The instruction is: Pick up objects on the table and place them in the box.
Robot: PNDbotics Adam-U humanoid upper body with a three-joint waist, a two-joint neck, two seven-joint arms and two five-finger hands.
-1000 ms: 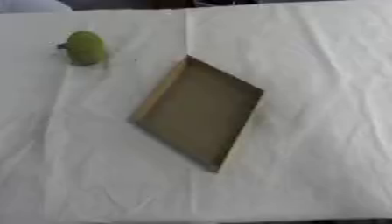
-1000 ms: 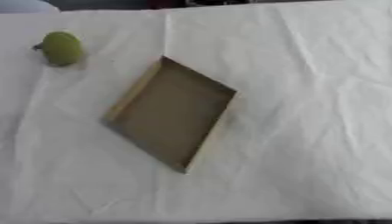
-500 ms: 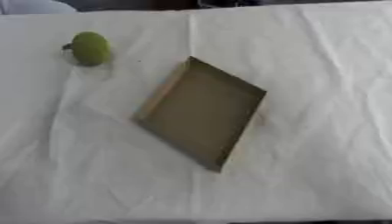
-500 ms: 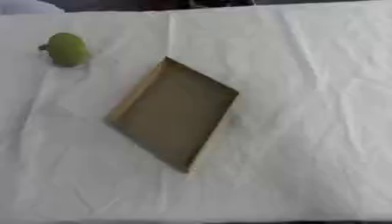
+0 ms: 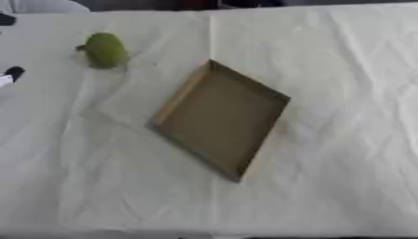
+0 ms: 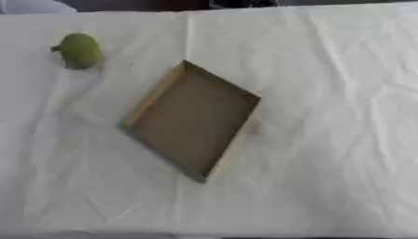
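Observation:
A green pear-shaped fruit [image 5: 104, 49] lies on the white cloth at the far left. An open, shallow cardboard box [image 5: 220, 119] sits turned at an angle near the table's middle, with nothing inside it. At the left edge of the left eye view a small black and white tip [image 5: 10, 74] pokes in, below and left of the fruit and well apart from it. It looks like part of my left hand, and too little shows to tell its state. My right hand appears in neither view.
The wrinkled white cloth [image 6: 343, 140] covers the whole table. A dark strip and a pale shape [image 5: 41, 5] run along the far edge. Another small dark spot [image 5: 5, 19] sits at the left edge.
The whole picture has shifted a little to the right, so the camera moved. The dark tip at the left edge has newly come into the left eye view. Fruit and box lie as before.

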